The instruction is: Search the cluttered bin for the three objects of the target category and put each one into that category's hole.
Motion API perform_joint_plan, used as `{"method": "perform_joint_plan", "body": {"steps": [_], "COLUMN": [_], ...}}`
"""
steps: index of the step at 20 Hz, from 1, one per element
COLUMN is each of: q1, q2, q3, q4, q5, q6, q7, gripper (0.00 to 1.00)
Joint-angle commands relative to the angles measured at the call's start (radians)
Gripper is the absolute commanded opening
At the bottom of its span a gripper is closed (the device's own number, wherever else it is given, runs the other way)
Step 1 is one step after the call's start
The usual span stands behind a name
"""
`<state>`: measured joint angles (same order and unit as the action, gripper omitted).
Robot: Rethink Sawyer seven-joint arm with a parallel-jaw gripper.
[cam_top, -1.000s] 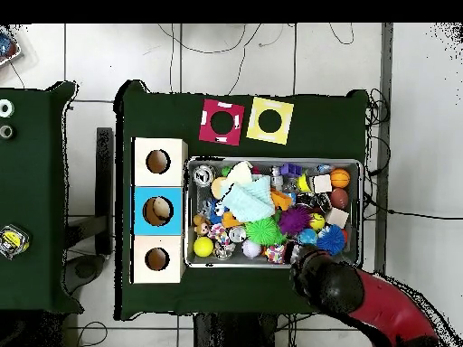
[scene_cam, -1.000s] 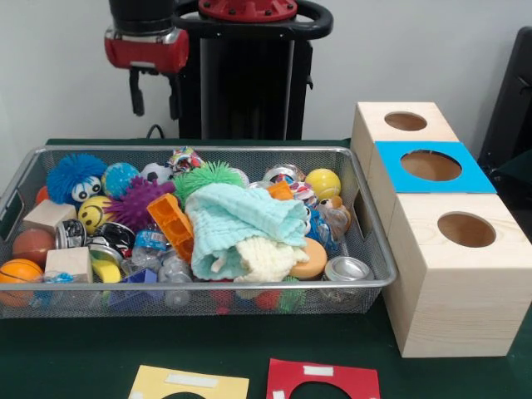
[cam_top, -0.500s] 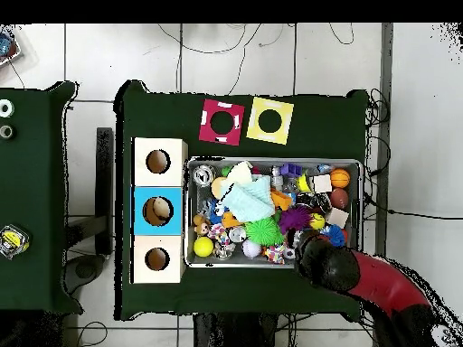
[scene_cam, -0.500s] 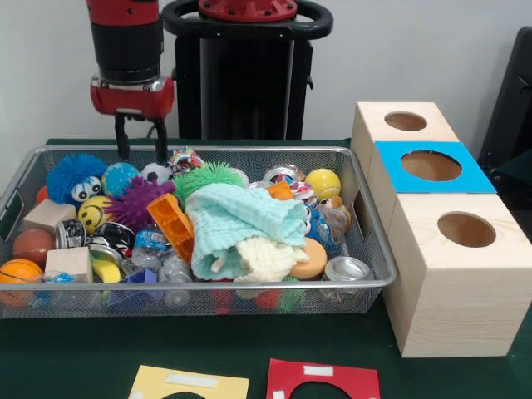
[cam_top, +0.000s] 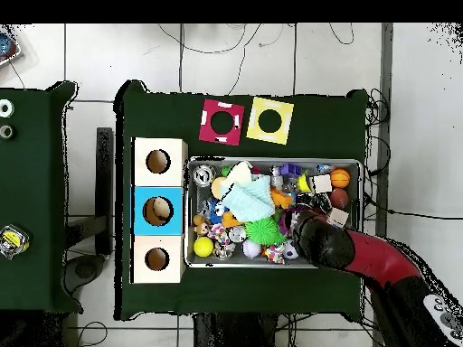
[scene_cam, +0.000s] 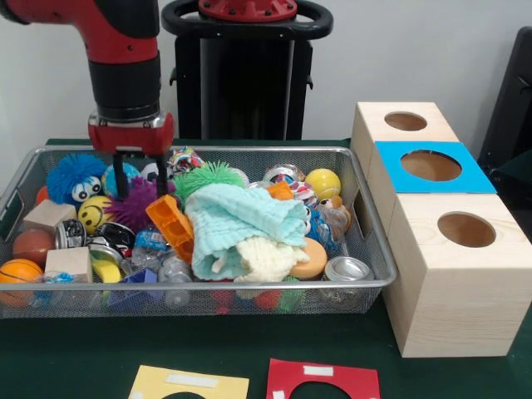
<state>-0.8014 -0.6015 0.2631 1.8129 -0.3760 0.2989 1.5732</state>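
Front view: the pincer (scene_cam: 138, 175) hangs inside the wire bin (scene_cam: 370, 249), its two dark fingers (scene_cam: 119, 174) spread apart and reaching down to the purple spiky ball (scene_cam: 133, 208), one finger at each side of the ball's top. Whether the tips press the ball cannot be told; nothing is lifted. The overhead view does not show the fingers at all: there the red and black arm (cam_top: 362, 257) covers the pincer and the purple ball beneath it.

Only the front view shows the toys near the pincer clearly. A blue fuzzy ball with eyes (scene_cam: 73, 177) lies just beside it on one side; a green spiky ball (scene_cam: 208, 177) and an orange block (scene_cam: 171, 224) lie just beside it on the other. A yellow smiley ball (scene_cam: 93, 213) sits below the blue one. A mint cloth (scene_cam: 241, 223) is heaped in the bin's middle, away from the pincer.

Only the overhead view shows the full tabletop (cam_top: 163, 108) layout: the three wooden boxes (cam_top: 158, 210) stand in a row touching the bin's end farthest from the pincer, the middle one topped with a blue panel (cam_top: 157, 210). A red card (cam_top: 222, 121) and a yellow card (cam_top: 269, 119) lie beyond the bin's long side.
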Motion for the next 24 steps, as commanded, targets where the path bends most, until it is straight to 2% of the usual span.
{"method": "perform_joint_plan", "body": {"steps": [1,6,10,11,15,19,24], "q1": [-0.058,-0.063,-0.047,-0.036,0.017,0.069,0.166], "q2": [0.161,0.208,0.263,0.257,0.111,0.088,0.010], "q3": [0.099,0.059,0.018,0.004,-0.033,-0.050,-0.097], "q4": [-0.214,-0.226,-0.221,-0.211,-0.110,-0.096,-0.075], "q5": [-0.122,-0.166,-0.191,-0.183,-0.121,-0.054,0.036], "q6": [-0.013,-0.057,-0.146,-0.153,-0.086,-0.050,0.024], "q7": [-0.124,-0.058,0.037,0.066,0.141,0.192,0.249], "gripper": [1.00,1.00,1.00,1.00,1.00,1.00,1.00]}}
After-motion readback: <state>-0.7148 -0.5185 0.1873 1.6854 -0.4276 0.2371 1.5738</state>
